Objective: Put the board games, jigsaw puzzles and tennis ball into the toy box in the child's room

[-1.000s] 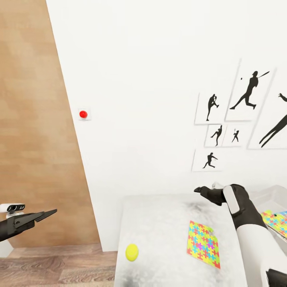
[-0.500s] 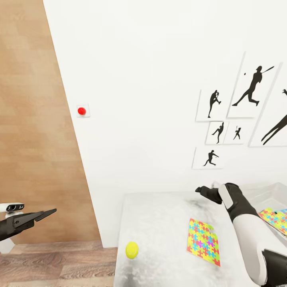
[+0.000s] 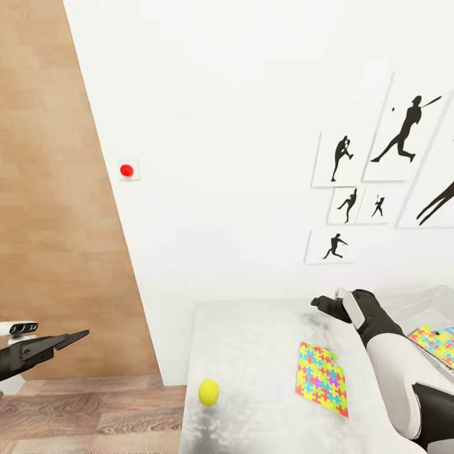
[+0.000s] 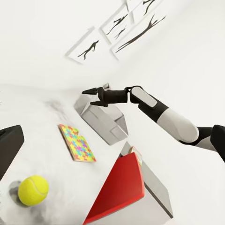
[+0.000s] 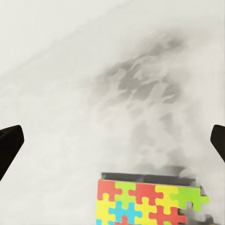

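Two toys lie bare on the glossy pale grey table (image 3: 252,353): a flat multicoloured jigsaw puzzle sheet (image 3: 321,378) and a small fuzzy yellow-green tennis ball (image 3: 209,391). Ball sits near the table's left front edge. Sheet lies right of it, well apart, long axis running roughly away from the robot. A second puzzle sheet (image 3: 435,343) already rests inside the shallow grey toy box (image 3: 416,302) at far right.

Right gripper (image 3: 325,305) hovers over the back of the table, empty, just beyond the sheet's far short edge. In the right wrist view its dark fingertips (image 5: 9,145) stand wide apart with bare table between them, that edge of the sheet lower down in the view. Sheet lies toward the robot from those fingers, so a pull back and down looks needed.

Left gripper (image 3: 72,337) hangs off the table over the wood plank floor (image 3: 94,419), empty; whether its fingers are apart I cannot tell. Right arm is plainly nearer the sheet; left nearer the ball.
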Controlling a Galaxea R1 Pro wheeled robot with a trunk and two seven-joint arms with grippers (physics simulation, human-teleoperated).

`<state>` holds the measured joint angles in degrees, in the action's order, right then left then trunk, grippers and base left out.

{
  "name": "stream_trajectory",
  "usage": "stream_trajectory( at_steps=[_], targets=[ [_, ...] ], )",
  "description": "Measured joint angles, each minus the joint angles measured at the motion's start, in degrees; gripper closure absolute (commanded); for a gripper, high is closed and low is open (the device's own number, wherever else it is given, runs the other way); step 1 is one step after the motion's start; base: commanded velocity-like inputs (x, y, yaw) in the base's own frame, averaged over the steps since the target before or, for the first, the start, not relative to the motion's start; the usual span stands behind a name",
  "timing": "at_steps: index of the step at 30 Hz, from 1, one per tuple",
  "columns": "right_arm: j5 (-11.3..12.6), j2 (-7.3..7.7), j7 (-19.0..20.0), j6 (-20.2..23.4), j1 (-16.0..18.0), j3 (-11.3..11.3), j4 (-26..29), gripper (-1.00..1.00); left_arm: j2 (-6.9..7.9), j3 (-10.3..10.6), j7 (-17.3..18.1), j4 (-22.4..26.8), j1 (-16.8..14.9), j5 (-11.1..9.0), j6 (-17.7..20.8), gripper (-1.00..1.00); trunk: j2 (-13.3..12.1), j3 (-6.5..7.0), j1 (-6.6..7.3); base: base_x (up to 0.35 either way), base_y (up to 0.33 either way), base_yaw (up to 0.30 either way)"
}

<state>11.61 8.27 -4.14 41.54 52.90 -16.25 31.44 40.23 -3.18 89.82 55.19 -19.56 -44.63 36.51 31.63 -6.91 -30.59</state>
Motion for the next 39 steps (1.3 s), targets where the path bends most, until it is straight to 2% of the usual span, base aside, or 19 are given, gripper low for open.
stream_trajectory(
  at_steps=[39],
  targets=[
    [-0.3, 0.71, 0.0, 0.0, 0.8, 0.1, -0.2, -1.0, 0.0, 0.1, 0.0, 0.0, 0.0, 0.0, -0.5, -1.0, 0.0, -3.66, 0.0, 0.0, 0.0, 0.0]
  ],
)
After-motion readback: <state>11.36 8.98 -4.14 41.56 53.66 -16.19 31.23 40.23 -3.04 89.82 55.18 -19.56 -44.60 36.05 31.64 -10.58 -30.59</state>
